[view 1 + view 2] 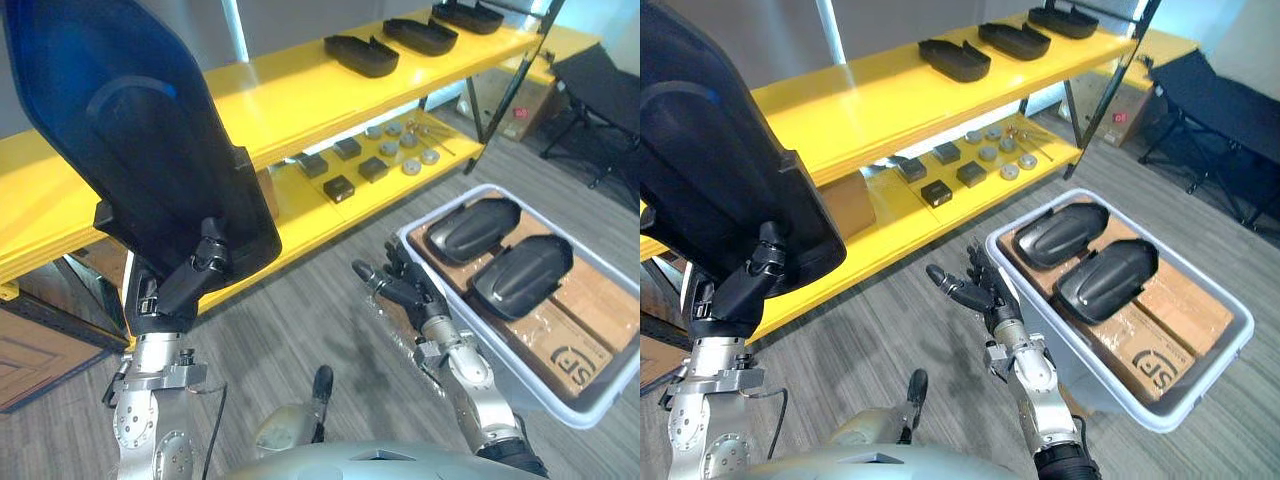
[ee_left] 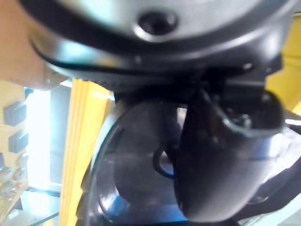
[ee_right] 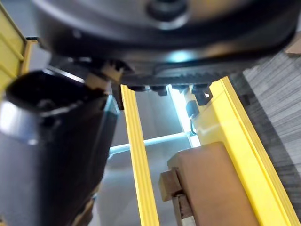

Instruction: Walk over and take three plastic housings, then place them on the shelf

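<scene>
Head stereo eyes look down, sharing shelf (image 1: 300,90) and bin (image 1: 1205,380); wrist cameras close-up, facing shelf.

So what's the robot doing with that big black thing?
The robot is holding a big black plastic housing up in its left hand, close to the yellow shelf. Three housings already lie on the top board. Its right hand is open and holds nothing, beside a grey bin on the floor with two more housings inside.
</scene>
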Available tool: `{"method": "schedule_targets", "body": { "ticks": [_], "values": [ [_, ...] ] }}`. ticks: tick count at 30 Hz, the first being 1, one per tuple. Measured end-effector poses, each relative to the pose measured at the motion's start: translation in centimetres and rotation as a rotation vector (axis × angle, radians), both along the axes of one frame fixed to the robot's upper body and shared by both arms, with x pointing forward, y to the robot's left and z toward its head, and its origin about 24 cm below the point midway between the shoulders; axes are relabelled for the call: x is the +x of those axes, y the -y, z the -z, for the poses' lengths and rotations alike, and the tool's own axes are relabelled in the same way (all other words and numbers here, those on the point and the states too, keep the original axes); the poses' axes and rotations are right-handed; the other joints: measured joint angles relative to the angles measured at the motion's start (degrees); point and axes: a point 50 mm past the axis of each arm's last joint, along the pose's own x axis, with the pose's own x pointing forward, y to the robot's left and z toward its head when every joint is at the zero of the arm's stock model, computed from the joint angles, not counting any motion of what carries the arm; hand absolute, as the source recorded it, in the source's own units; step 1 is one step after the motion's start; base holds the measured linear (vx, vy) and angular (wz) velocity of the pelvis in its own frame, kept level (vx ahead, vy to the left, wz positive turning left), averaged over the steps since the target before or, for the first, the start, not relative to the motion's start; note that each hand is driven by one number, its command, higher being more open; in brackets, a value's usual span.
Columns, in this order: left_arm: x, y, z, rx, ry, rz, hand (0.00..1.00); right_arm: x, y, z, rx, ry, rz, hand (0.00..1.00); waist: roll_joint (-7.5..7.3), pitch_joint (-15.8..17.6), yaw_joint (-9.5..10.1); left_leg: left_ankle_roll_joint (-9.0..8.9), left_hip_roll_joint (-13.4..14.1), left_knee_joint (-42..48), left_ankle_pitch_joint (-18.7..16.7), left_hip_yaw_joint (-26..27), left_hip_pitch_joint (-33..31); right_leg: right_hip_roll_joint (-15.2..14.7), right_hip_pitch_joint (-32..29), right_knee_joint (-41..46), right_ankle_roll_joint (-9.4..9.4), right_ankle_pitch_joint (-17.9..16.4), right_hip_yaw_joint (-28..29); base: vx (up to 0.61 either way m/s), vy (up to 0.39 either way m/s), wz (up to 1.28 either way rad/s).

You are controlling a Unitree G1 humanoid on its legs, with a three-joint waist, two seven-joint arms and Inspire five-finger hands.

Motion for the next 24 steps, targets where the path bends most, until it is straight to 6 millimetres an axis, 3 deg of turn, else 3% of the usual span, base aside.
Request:
{"method": "schedule_targets", "body": {
  "ticks": [2,4,5,6,7,8,9,10,13,16,18,20,22,23,24],
  "values": [
    [-0.4,0.2,0.6,0.002,-0.035,0.006,0.00,-0.3,0.5,0.3,-0.044,-0.012,-0.006,1.00,1.37,0.63,-0.04,-0.44,1.75,0.02,0.39,0.30,-0.01,1.82,-0.15,-0.01,-0.43,-0.09,-0.05,-0.18,-0.173,0.05],
    [-0.6,0.3,0.8,0.010,-0.053,0.013,0.00,-0.8,1.0,0.5,-0.060,-0.027,-0.002,1.00,1.57,0.66,-0.13,-0.88,3.23,0.03,0.05,1.05,-0.30,3.55,-0.04,0.55,-1.61,-0.71,-1.33,-0.12,-0.135,0.29],
    [-0.6,0.6,0.9,0.002,-0.059,0.025,0.00,-0.9,1.4,0.5,-0.065,-0.029,0.011,1.00,1.57,0.66,-0.33,-1.34,3.83,0.22,-1.22,2.43,-0.85,3.97,0.01,0.59,-1.87,-0.82,-2.47,-0.08,-0.112,0.63],
    [-0.3,1.1,1.3,-0.008,-0.072,0.054,0.00,-1.0,2.2,0.5,-0.069,-0.029,0.042,1.00,0.75,1.27,-0.77,-1.42,3.99,2.54,-6.08,5.71,-2.28,3.29,0.23,0.22,-2.76,-0.39,-4.17,-0.05,-0.047,0.60],
    [-0.3,1.4,1.5,-0.013,-0.082,0.067,0.00,-1.0,2.6,0.4,-0.072,-0.027,0.057,1.00,0.13,1.72,-0.96,-1.56,4.27,3.89,-8.52,8.42,-2.91,2.73,0.27,0.09,-2.82,-0.38,-4.81,-0.05,-0.025,0.53],
    [-0.3,1.5,2.1,-0.015,-0.108,0.083,0.00,-1.0,3.0,0.4,-0.066,-0.023,0.084,1.00,0.02,1.92,-0.95,0.68,4.86,8.33,-8.66,11.76,-4.00,1.60,0.35,0.59,-3.37,-0.86,-5.79,0.01,-0.015,0.18],
    [-0.7,1.4,2.6,-0.021,-0.136,0.078,0.00,-1.2,3.4,0.2,-0.071,-0.020,0.098,1.00,0.63,1.87,-0.95,1.35,5.63,13.16,-8.36,13.49,-2.70,1.55,1.06,1.54,-3.03,-1.68,-5.84,0.03,-0.033,0.28],
    [-0.8,1.4,2.8,-0.021,-0.147,0.077,0.00,-1.5,3.6,0.2,-0.061,-0.007,0.119,1.00,0.31,1.94,-1.82,1.44,4.74,12.48,-6.86,13.52,-2.34,1.19,1.41,2.45,-2.64,-2.34,-6.31,0.05,-0.028,0.21],
    [-0.8,1.3,2.9,-0.024,-0.152,0.076,0.00,-1.5,3.5,-0.3,-0.019,0.051,0.184,1.00,-0.09,2.40,-1.66,1.97,3.61,12.37,-7.12,13.64,-2.03,-0.31,1.89,2.95,-2.35,-2.60,-7.17,0.06,0.024,0.12],
    [-0.9,1.3,2.9,-0.016,-0.143,0.091,0.00,-1.2,2.9,-0.9,0.068,0.102,0.245,1.00,-2.26,3.65,-1.42,2.44,1.54,13.05,-9.13,13.84,-1.73,-2.49,2.95,3.73,-1.91,-3.01,-8.70,0.09,0.033,0.16],
    [-0.8,1.3,2.9,-0.013,-0.142,0.101,0.00,-0.9,2.8,-1.2,0.077,0.123,0.275,1.00,-2.78,3.89,-1.46,3.25,0.52,13.67,-10.28,13.66,-1.53,-4.45,2.05,8.74,-2.11,-2.81,-8.60,0.14,0.067,0.28],
    [-0.5,1.1,2.6,-0.004,-0.134,0.106,0.00,-0.8,3.0,-1.4,0.062,0.131,0.315,1.00,-2.93,3.87,-1.49,4.06,-0.84,12.90,-10.97,12.67,-0.02,-7.45,-0.74,17.60,-3.52,-0.52,-7.02,0.17,0.118,0.32],
    [-0.3,0.5,2.3,0.009,-0.118,0.085,0.00,-0.6,3.1,-1.5,0.030,0.139,0.366,1.00,-3.01,3.83,-1.49,4.28,-1.60,10.67,-11.13,11.82,2.24,-9.23,-3.78,25.00,-2.44,4.28,-3.31,0.14,0.091,0.17],
    [-0.2,0.1,2.1,0.014,-0.111,0.063,0.00,-0.5,3.0,-1.6,0.040,0.144,0.390,1.00,-3.06,3.76,-1.58,4.42,-1.84,9.03,-11.21,11.04,3.84,-9.99,-6.42,30.06,-1.64,8.44,-0.13,0.18,0.067,0.06],
    [-0.1,-0.1,2.0,0.012,-0.110,0.048,0.00,-0.3,2.9,-1.7,0.049,0.150,0.403,1.00,-3.12,3.72,-1.60,4.81,-2.01,7.61,-11.24,10.33,5.02,-10.30,-8.58,33.88,-1.22,7.70,1.94,0.26,0.082,0.06]
  ]
}}
